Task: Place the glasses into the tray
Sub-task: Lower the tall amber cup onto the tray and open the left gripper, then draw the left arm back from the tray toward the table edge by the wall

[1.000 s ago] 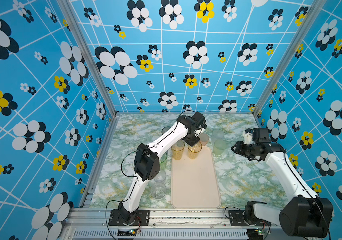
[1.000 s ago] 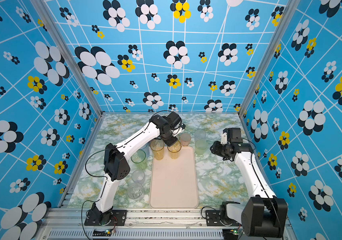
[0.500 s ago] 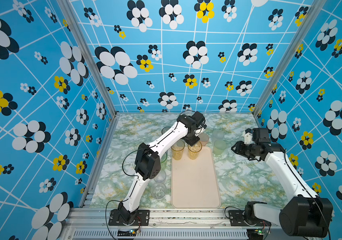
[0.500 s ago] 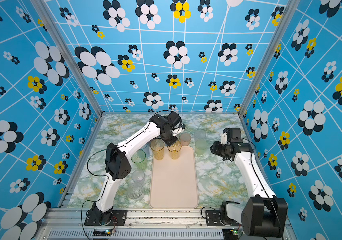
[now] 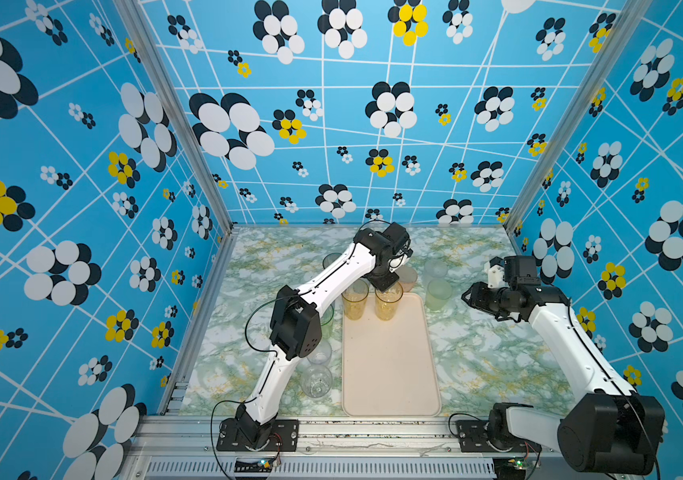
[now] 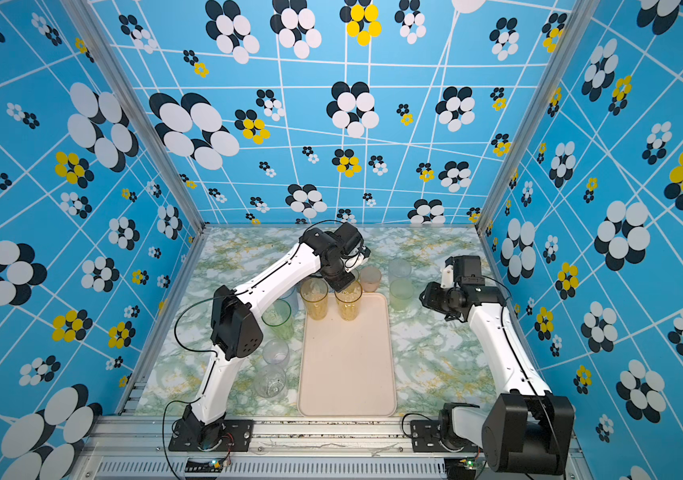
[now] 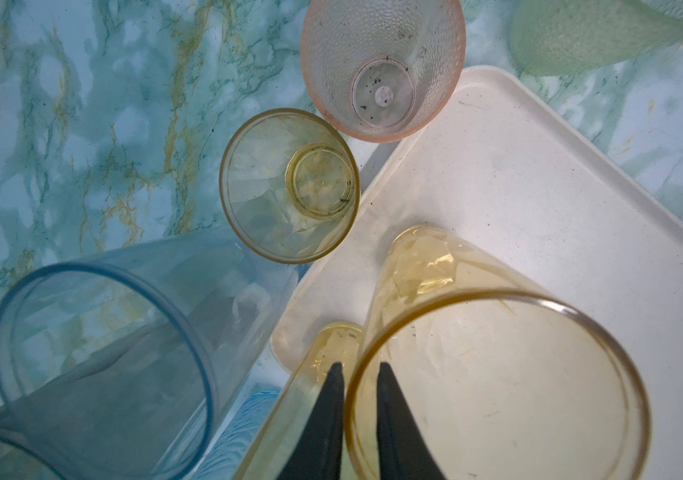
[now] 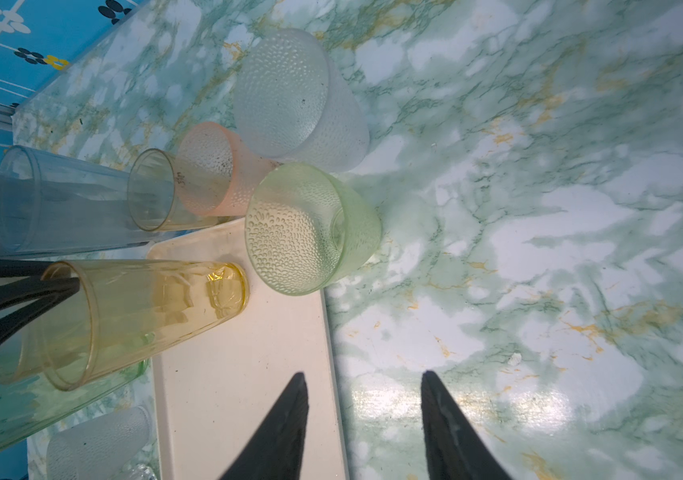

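Left arm [image 5: 331, 282]: I reach from my base at the near edge with the elbow raised. The forearm stretches to the tray's far end and the wrist is turned straight down. My left gripper [image 7: 359, 365] stands astride the rim of a tall amber glass [image 7: 497, 374], one finger inside and one outside. The fingers are parted by a narrow gap, and light shows between the inner finger and the wall. No pinch noted. That glass stands upright on the tray [image 5: 389, 374] at its far end. A second tall amber glass [image 5: 355, 303] stands just beside it on the far left corner.

Right arm [image 5: 564, 332]: the forearm leans up from the base and the wrist is bent inward. My right gripper [image 8: 364, 374] hangs about half open with nothing between the fingers. Both fingers are over the table [image 8: 539, 249], to the right of the tray.

Surroundings: a short amber glass [image 7: 290, 187] and a pink glass [image 7: 381, 70] crowd the table just past the tray's far edge. A tall blue glass [image 7: 103, 353] stands close on the left. A green frosted glass [image 8: 310, 228] stands just beside the far right corner, between my right gripper and the amber pair. A pale frosted glass [image 8: 298, 99] stands behind it. Left of the tray, a green glass [image 6: 277, 318] and two clear glasses [image 5: 318, 353] stand on the table.
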You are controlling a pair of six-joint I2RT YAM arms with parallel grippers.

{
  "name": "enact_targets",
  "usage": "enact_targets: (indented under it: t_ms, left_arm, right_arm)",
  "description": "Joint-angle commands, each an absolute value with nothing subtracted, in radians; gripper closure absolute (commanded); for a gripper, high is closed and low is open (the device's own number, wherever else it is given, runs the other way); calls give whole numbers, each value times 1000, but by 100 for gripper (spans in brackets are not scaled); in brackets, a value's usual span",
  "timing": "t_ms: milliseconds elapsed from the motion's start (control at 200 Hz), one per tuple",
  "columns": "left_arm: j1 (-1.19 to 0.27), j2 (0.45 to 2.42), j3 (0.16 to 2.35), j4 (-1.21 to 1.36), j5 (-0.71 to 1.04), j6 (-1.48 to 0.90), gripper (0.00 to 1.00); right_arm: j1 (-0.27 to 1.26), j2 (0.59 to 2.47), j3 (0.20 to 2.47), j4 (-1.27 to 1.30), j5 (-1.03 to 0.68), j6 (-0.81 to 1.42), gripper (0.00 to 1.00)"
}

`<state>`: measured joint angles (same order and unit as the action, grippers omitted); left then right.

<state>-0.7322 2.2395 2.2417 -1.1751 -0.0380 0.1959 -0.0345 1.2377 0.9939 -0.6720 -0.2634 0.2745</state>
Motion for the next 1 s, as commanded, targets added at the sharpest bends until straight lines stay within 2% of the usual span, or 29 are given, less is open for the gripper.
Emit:
enact_targets:
  t_ms: [0, 355, 995]
  left_arm:
    - [-725, 2256, 2272, -1191, -53, 202, 81]
    - [-727, 2235, 2276, -1165, -63, 201, 78]
    - [-730, 2190, 2292, -1144, -60, 203, 77]
  right_arm:
    - [-27, 1238, 1002, -678, -249, 285, 53]
    - [-25, 1240, 998, -678, -250, 284, 53]
    - [-26, 1233, 994, -678, -255, 282, 51]
